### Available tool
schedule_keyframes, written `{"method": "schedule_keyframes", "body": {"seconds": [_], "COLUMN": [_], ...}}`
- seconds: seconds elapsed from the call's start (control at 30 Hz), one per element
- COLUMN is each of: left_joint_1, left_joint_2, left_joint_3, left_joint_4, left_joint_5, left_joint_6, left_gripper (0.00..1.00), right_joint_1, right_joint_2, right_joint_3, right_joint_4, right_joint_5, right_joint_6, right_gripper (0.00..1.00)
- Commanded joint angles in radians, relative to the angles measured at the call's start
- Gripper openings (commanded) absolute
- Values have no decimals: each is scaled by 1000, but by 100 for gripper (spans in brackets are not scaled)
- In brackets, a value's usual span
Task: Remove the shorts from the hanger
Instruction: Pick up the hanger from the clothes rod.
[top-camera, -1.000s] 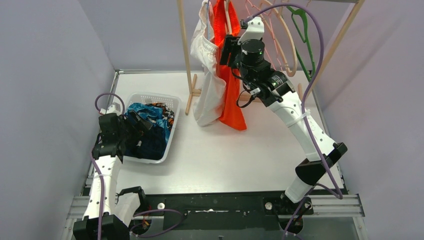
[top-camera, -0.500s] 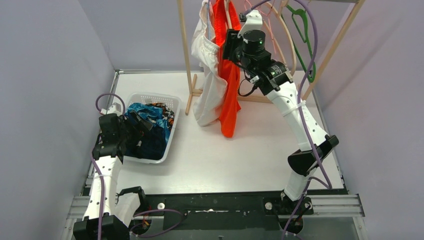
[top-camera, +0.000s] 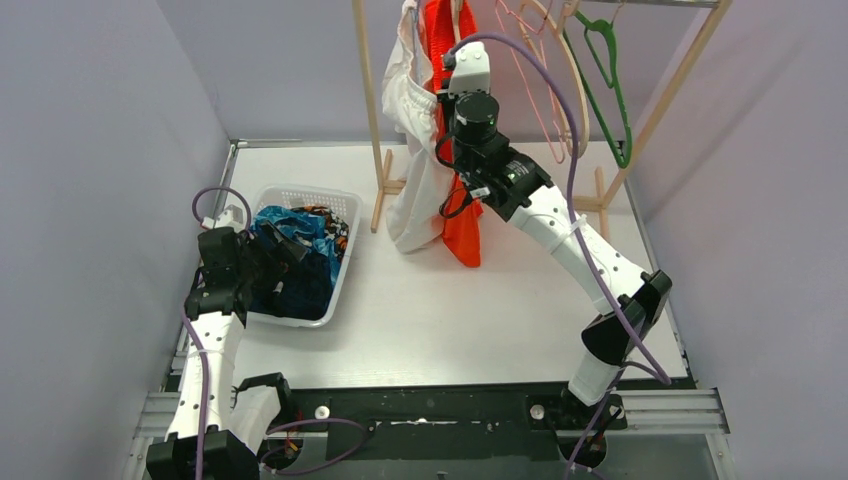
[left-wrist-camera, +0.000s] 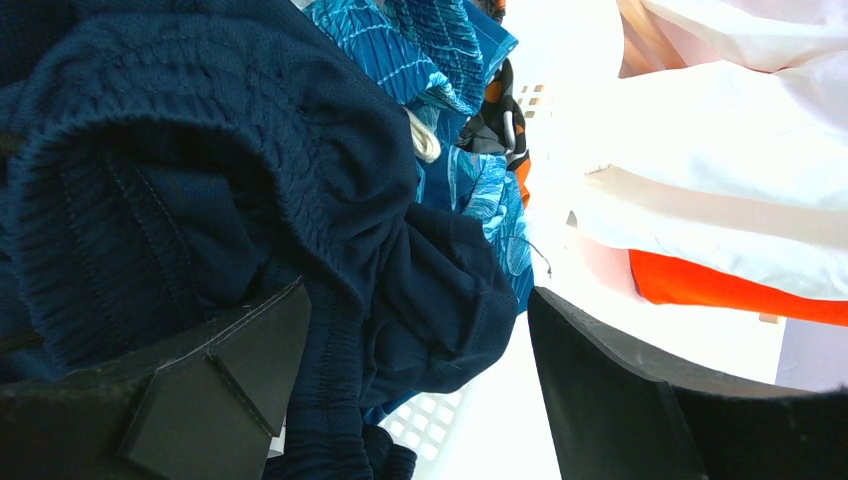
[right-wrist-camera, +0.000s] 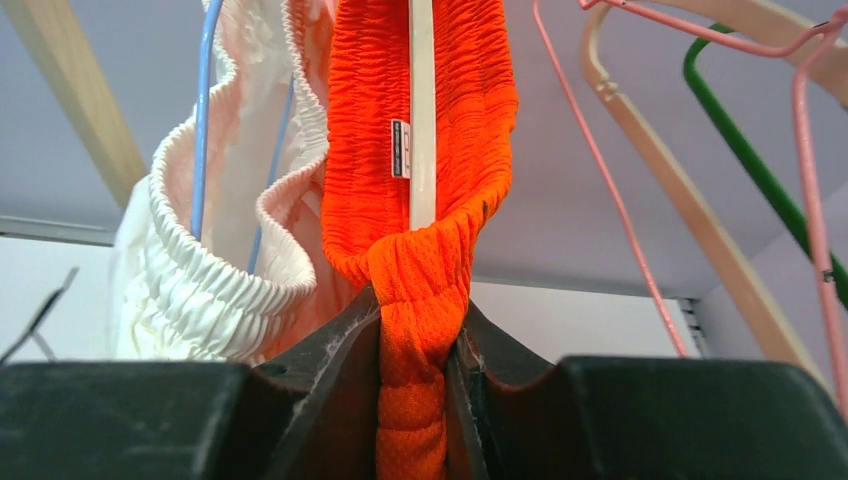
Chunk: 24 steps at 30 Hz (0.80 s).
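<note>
At the far edge of the white table (top-camera: 480, 310), on a pale wooden clothes rack (top-camera: 370, 100):
- Bright orange shorts, ribbed elastic waistband (right-wrist-camera: 420, 180). They hang from a flat white hanger (right-wrist-camera: 422, 100) that passes through the waist opening. A twisted fold of the waistband is clamped in the right gripper (right-wrist-camera: 418, 305), with both black fingers pressed tight against it. The legs hang down to just above the table.
- White shorts, gathered waistband (right-wrist-camera: 215, 290). They hang on a thin blue wire hanger (right-wrist-camera: 203, 110), just to the left of the orange pair and touching it.
- Bare hangers to the right of the orange pair: a pink wire hanger (right-wrist-camera: 600, 170), a curved wooden hanger (right-wrist-camera: 680, 200) and a green plastic hanger (right-wrist-camera: 745, 150).

On the left side of the table, in a white slotted plastic basket (top-camera: 300, 193):
- Dark navy shorts, shirred waistband (left-wrist-camera: 200, 150), bunched at the near end of the heap.
- Teal-blue wavy-patterned shorts (left-wrist-camera: 430, 40), lying just beyond the navy pair and touching it.
- Orange-black-grey camouflage shorts (left-wrist-camera: 503, 110), only a small part of which shows at the far side.
- Left gripper (left-wrist-camera: 418, 295), low over the basket with its fingers spread wide. The navy fabric lies right below the gap between them.
</note>
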<state>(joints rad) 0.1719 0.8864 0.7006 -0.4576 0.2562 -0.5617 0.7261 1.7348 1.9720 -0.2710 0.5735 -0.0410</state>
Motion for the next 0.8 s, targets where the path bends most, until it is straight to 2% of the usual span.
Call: {"method": "schedule_keyframes", "body": {"seconds": [0.0, 0.13, 0.27, 0.6, 0.77], "left_joint_1": [3, 3, 2, 1, 1], "left_joint_2": [-11, -11, -8, -6, 4], "left_joint_3": [-1, -3, -3, -3, -4], "left_joint_4": [69, 70, 71, 72, 77], "left_joint_5": [32, 35, 35, 40, 47], "left_joint_6": [20, 20, 19, 17, 14], "left_gripper": [80, 80, 80, 80, 80], "right_joint_1": [18, -20, -78, -123, -133], "right_joint_2": [-130, -140, -175, -201, -163], "right_joint_3": [-98, -62, -102, -89, 32], "right_joint_4": [382, 311, 266, 223, 142], "right_joint_5": [133, 54, -87, -187, -234], "right_joint_6": [-187, -113, 22, 137, 178], "right_gripper": [0, 0, 0, 0, 0]}}
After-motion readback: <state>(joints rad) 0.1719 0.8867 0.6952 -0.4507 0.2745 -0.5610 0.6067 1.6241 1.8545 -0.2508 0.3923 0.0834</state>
